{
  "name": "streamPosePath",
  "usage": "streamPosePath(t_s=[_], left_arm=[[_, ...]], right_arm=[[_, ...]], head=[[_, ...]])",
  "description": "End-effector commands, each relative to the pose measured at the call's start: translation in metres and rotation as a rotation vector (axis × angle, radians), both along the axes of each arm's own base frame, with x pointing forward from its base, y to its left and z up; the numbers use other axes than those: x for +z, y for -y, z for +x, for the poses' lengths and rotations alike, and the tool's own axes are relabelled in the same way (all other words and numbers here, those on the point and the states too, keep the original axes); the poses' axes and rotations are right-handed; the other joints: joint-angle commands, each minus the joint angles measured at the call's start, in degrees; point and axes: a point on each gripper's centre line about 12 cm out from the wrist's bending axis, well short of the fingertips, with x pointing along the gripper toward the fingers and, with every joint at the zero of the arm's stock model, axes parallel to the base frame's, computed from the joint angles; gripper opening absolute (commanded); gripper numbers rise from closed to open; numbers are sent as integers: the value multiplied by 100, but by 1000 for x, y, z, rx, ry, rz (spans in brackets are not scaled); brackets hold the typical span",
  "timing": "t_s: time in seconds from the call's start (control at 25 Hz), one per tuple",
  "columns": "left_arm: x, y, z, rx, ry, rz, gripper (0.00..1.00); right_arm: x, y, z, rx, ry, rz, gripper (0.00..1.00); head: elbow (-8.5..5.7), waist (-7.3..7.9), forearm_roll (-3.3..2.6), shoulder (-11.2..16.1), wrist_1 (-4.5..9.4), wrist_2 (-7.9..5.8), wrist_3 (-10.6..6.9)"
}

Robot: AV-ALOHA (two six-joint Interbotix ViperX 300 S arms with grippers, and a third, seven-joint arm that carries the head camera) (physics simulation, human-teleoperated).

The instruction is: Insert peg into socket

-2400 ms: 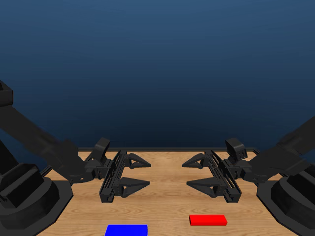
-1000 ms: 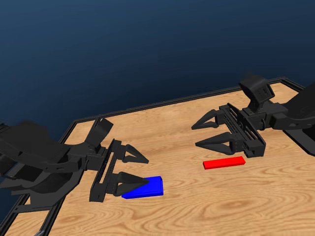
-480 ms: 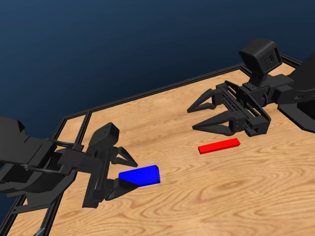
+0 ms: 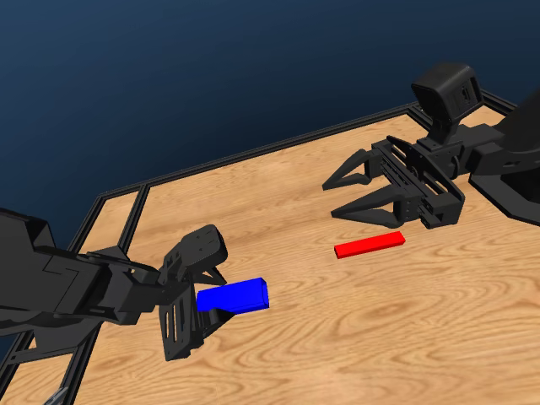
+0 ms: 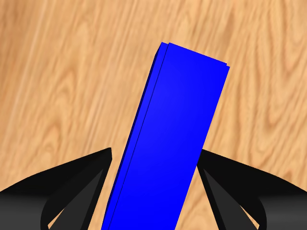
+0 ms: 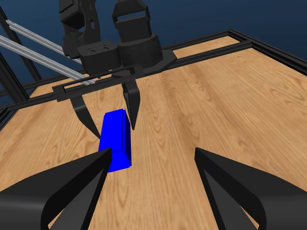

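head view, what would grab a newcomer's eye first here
The bright-blue socket stands out most, sitting between the jaws of the left gripper near the table's left side. Next is the thin red peg, lying flat on the wooden table just in front of the open right gripper, which is not touching it.

On my screens the socket point(image 4: 234, 296) is a plain, saturated bright blue, slightly darker on its shaded side face. The peg point(image 4: 369, 245) is plain bright red with no markings. The bench point(image 4: 354, 337) is light tan wood with darker brown wavy grain lines, and I see a thin black frame point(image 4: 253, 156) along its edge. The left hand point(image 4: 196, 308) and right hand point(image 4: 354, 196) are both matte black, as are the arms. Behind everything, the background point(image 4: 211, 67) is deep navy blue, fading darker toward the bottom.
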Motion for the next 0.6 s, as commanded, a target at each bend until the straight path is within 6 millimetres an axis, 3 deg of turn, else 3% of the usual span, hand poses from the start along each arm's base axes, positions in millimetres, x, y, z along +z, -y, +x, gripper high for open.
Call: streamPosePath(t_s=[0.04,0.08,0.12,0.2,0.44,0.48,0.6], left_arm=[[-3,7,1,35,3,-16,100],[-4,8,1,39,-2,-13,88],[-4,9,1,40,4,-19,0],[-8,9,-2,44,5,-25,0],[4,12,3,39,43,-29,0],[-3,10,-3,41,18,-21,0],[3,16,-1,19,43,-27,0]], right_arm=[[-6,-1,-1,-5,-9,42,100],[-13,-3,-2,-3,-43,54,100],[-19,-4,-3,-1,-68,67,100],[-29,-6,-5,0,-124,86,100],[-71,-14,-10,5,-363,85,100],[-71,-16,-6,11,-376,78,100],[-78,-17,-6,20,-433,59,100]], head=[[-94,17,-17,0,-48,-87,-75],[-91,23,-25,-4,-54,-121,-103],[-90,25,-35,-9,-60,-156,-142],[-90,15,-58,-15,-91,-225,-211],[-66,-111,-207,-59,-287,-648,-619],[-64,-135,-232,-67,-309,-726,-673],[-65,-182,-287,-78,-357,-897,-802]])
